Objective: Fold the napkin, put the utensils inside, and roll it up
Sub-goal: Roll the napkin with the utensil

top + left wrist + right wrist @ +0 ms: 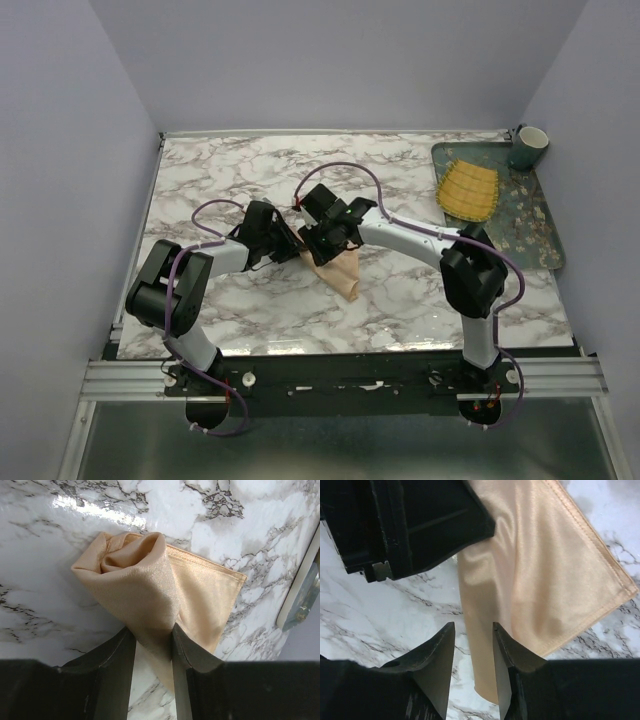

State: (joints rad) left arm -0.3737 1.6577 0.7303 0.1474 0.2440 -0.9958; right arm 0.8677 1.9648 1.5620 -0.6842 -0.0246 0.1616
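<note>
Glossy white-grey marble desk (250, 170), boxed in by plain lilac walls (330, 60) on three sides. Patterned teal tray (548, 245) sat at the desk's far right edge, carrying a yellow checked cloth (468, 190) and a green mug (528, 147) at its far corner. Napkin (343, 272) lay mid-desk, well left of the tray, bunched up. Left claw (154, 635) was clenched on a gathered fold of the napkin. Right claw (473, 627) was over the cloth, also left of the tray, jaws apart; cannot tell if it was grasping

Marble table (250, 310); napkin (343, 275) mid-table (peach, bunched); tray (535, 225) at far right
</note>
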